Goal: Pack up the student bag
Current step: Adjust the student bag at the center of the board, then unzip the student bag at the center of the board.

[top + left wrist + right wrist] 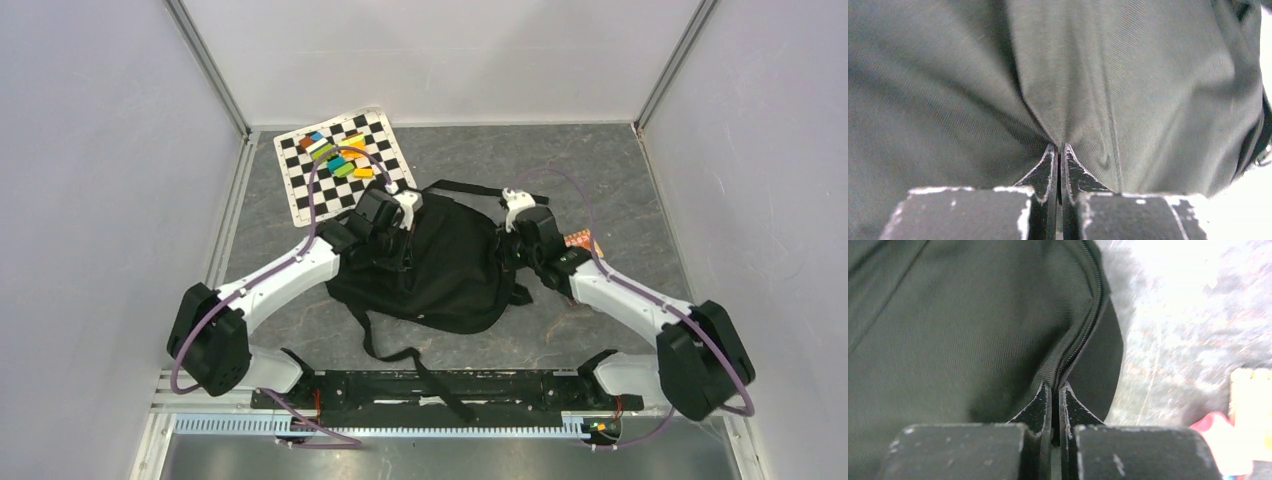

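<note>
The student bag [440, 265], a large black fabric backpack, lies flat in the middle of the table with one strap trailing toward the near edge. My left gripper [392, 225] is near its middle and is shut, pinching a fold of the bag's fabric [1063, 100] between its fingertips. My right gripper [520, 240] sits at the bag's upper right edge, shut on the fabric beside the zipper [1083, 335]. In both wrist views the dark cloth bunches into the closed jaws.
A checkerboard sheet [340, 165] with several coloured blocks [335, 155] lies at the back left. A small orange-red item [582, 240] sits just right of the bag, also seen as a red and yellow blur [1238, 435]. Grey walls enclose the table.
</note>
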You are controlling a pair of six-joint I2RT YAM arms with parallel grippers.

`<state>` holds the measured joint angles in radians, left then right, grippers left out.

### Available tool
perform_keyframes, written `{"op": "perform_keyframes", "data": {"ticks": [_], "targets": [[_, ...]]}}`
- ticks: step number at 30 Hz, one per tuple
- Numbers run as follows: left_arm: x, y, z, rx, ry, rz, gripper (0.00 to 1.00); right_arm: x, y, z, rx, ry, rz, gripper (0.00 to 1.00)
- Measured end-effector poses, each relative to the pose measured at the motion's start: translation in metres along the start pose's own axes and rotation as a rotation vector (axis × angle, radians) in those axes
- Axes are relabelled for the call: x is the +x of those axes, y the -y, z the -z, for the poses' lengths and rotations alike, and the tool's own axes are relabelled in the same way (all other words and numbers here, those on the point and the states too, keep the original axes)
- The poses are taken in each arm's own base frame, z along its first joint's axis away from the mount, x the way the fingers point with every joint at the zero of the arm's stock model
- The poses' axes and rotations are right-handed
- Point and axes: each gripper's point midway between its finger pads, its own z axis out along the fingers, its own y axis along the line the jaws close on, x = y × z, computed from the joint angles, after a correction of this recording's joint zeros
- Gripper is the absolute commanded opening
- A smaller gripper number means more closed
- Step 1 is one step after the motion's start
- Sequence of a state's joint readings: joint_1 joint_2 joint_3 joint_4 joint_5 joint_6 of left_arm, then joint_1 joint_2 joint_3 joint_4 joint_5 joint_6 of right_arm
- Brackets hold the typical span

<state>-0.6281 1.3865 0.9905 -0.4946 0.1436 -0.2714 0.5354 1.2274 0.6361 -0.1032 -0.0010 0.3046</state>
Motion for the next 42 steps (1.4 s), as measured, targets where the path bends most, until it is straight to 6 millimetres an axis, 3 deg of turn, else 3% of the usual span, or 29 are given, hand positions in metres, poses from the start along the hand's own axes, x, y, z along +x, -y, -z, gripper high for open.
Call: {"op": "perform_keyframes", "data": {"ticks": [6, 8, 9, 10, 12, 14, 16, 18, 20, 23, 26, 28, 32, 37, 42], "targets": [[0.026, 0.056, 0.0, 0.093, -0.049, -0.119, 0.03, -0.051, 0.01, -0.029, 0.079, 0.027, 0.1, 0.0], [0.034, 0.076, 0.001, 0.127, -0.06, -0.127, 0.13, -0.06, 0.008, -0.04, 0.077, 0.025, 0.119, 0.0], [0.037, 0.085, 0.001, 0.144, -0.062, -0.12, 0.19, -0.063, 0.006, -0.046, 0.069, 0.023, 0.128, 0.0], [0.04, 0.092, 0.001, 0.158, -0.062, -0.109, 0.31, -0.066, 0.004, -0.05, 0.06, 0.023, 0.131, 0.04], [0.043, 0.101, 0.002, 0.175, -0.066, -0.085, 0.66, -0.07, -0.001, -0.059, 0.032, 0.02, 0.138, 0.19], [0.043, 0.106, 0.006, 0.184, -0.062, -0.055, 0.84, -0.074, -0.007, -0.061, 0.005, 0.024, 0.144, 0.32], [0.04, 0.107, 0.013, 0.181, -0.051, -0.057, 0.97, -0.08, -0.011, -0.06, -0.015, 0.035, 0.149, 0.44], [0.033, 0.104, 0.022, 0.162, -0.029, -0.059, 1.0, -0.088, -0.016, -0.057, -0.033, 0.052, 0.161, 0.55], [0.018, 0.095, 0.032, 0.126, 0.007, -0.056, 1.0, -0.095, -0.02, -0.049, -0.053, 0.069, 0.174, 0.62], [-0.008, 0.067, 0.046, 0.044, 0.065, -0.039, 1.0, -0.108, -0.03, -0.028, -0.099, 0.108, 0.199, 0.62], [-0.021, 0.023, 0.054, -0.065, 0.088, -0.004, 1.0, -0.126, -0.046, 0.006, -0.169, 0.19, 0.218, 0.64], [-0.024, -0.004, 0.057, -0.132, 0.084, 0.025, 1.0, -0.127, -0.057, 0.028, -0.208, 0.24, 0.231, 0.65], [-0.027, -0.05, 0.061, -0.258, 0.082, 0.082, 1.0, -0.093, -0.091, 0.059, -0.3, 0.267, 0.259, 0.67], [-0.016, -0.068, 0.051, -0.296, 0.074, 0.074, 1.0, -0.036, -0.13, 0.067, -0.38, 0.195, 0.288, 0.65], [0.004, -0.078, 0.045, -0.321, 0.08, 0.064, 1.0, -0.026, -0.145, 0.061, -0.358, 0.185, 0.296, 0.64]]}}
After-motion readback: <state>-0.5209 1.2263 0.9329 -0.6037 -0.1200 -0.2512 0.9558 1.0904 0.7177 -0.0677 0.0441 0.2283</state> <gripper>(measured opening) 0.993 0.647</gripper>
